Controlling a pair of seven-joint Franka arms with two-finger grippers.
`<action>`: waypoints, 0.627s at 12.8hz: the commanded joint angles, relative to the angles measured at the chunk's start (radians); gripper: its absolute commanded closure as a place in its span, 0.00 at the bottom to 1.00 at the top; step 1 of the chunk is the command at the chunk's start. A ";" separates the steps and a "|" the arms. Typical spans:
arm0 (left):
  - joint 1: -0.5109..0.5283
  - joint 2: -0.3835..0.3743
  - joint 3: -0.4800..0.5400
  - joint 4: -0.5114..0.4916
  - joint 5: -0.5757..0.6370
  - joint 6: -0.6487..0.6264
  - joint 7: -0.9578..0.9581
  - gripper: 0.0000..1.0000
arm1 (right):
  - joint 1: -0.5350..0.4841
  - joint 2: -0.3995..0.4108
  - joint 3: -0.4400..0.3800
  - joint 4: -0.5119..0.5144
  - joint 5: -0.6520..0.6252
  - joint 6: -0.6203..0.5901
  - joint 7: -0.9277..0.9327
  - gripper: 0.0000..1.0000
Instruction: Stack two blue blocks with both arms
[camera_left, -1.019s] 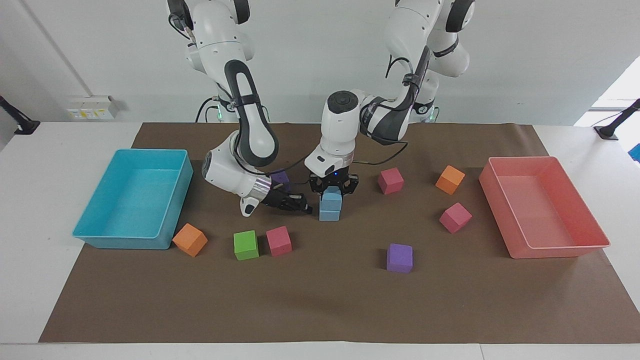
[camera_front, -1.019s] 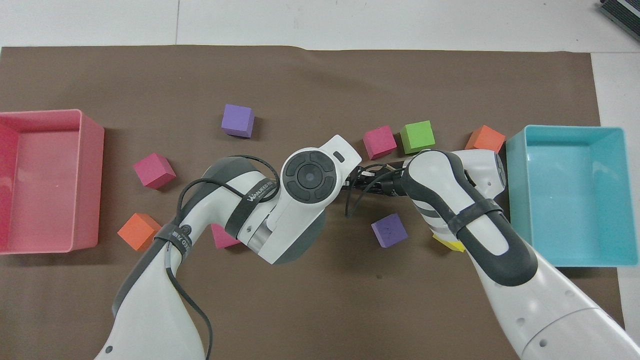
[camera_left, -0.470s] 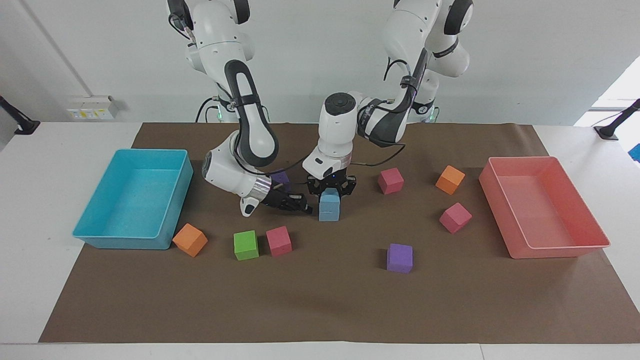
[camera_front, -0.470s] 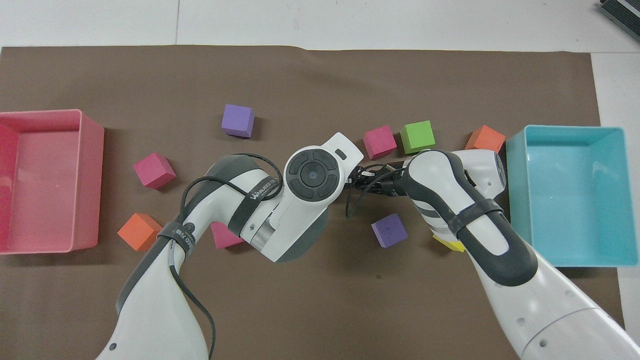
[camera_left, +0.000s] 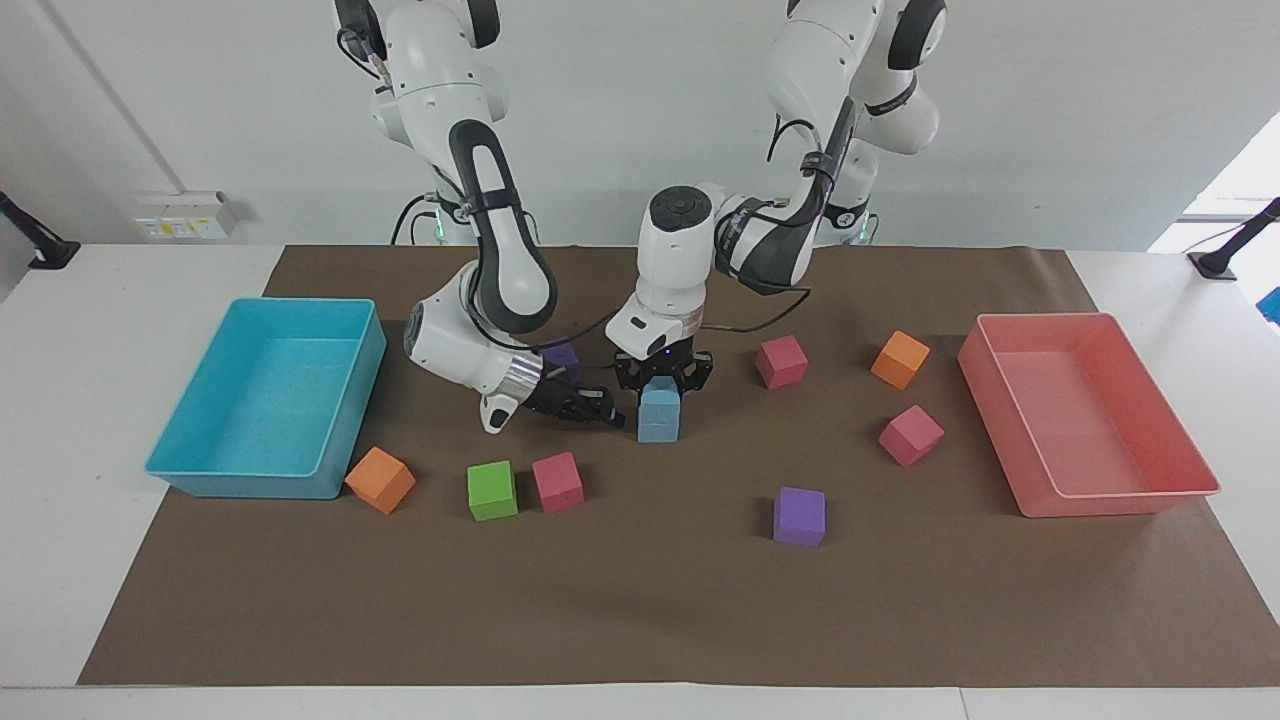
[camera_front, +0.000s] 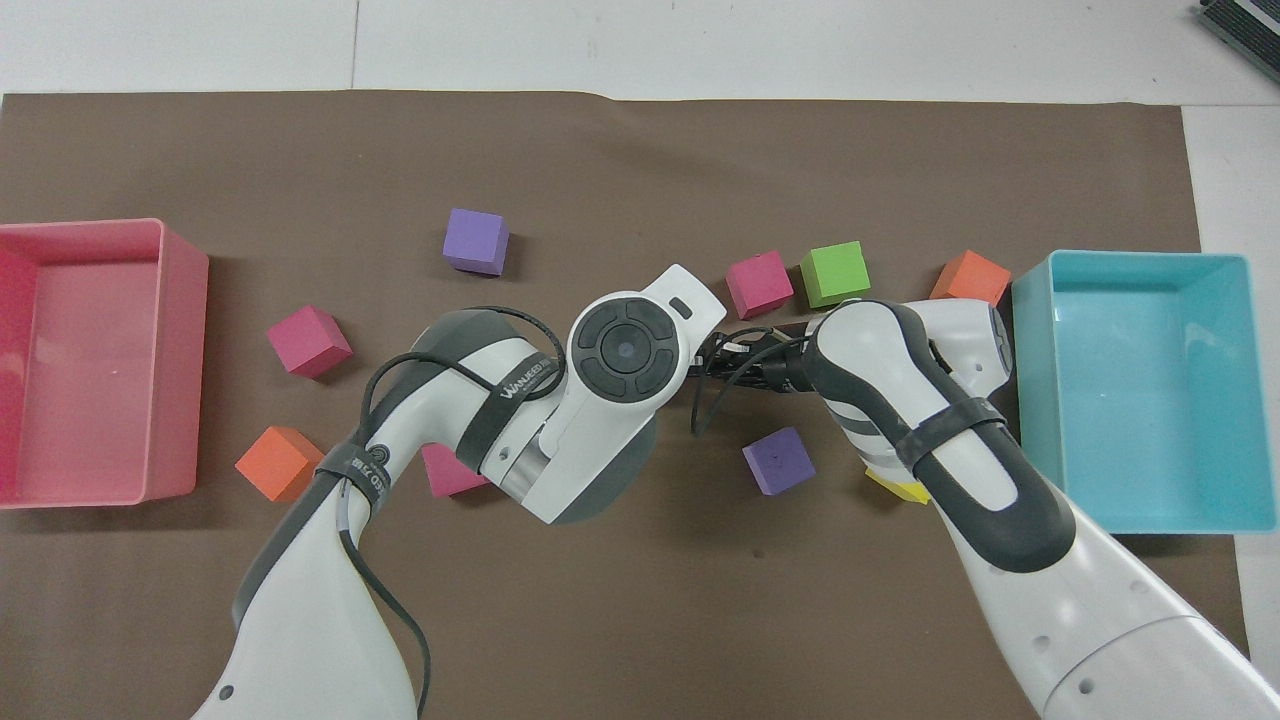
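Blue blocks (camera_left: 660, 412) stand as a two-high stack near the middle of the brown mat (camera_left: 640, 600), the upper cube sitting on the lower one. The left gripper (camera_left: 664, 378) comes straight down on the stack and its fingers are closed on the upper cube. In the overhead view that arm's wrist covers the stack completely. The right gripper (camera_left: 606, 412) is low and slants down just beside the stack, toward the right arm's end of the table, its fingertips together and nothing between them; whether it touches the lower cube cannot be told.

Closest to the robots lie a yellow cube (camera_front: 897, 487), mostly hidden under the right arm, a purple cube (camera_front: 779, 460), a magenta cube (camera_left: 781, 361) and an orange cube (camera_left: 900, 358). Level with the stack or slightly farther sits another magenta cube (camera_left: 911, 434). Farther out come a third magenta cube (camera_left: 557, 481), a green cube (camera_left: 492, 490) and a second orange cube (camera_left: 380, 479), that one touching or just beside the turquoise tray (camera_left: 190, 400). Farthest is a second purple cube (camera_left: 799, 516). A pink tray (camera_left: 1130, 500) sits at the left arm's end of the table.
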 joint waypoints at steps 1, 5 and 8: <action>-0.017 0.010 0.015 0.022 0.027 -0.022 -0.027 0.76 | -0.002 -0.004 0.006 -0.006 0.030 0.020 0.001 1.00; -0.016 0.010 0.015 0.022 0.027 -0.010 -0.028 0.31 | 0.003 -0.004 0.008 -0.006 0.030 0.029 0.002 1.00; -0.011 0.010 0.014 0.018 0.027 -0.007 -0.028 0.00 | 0.004 -0.002 0.008 -0.006 0.030 0.033 0.002 1.00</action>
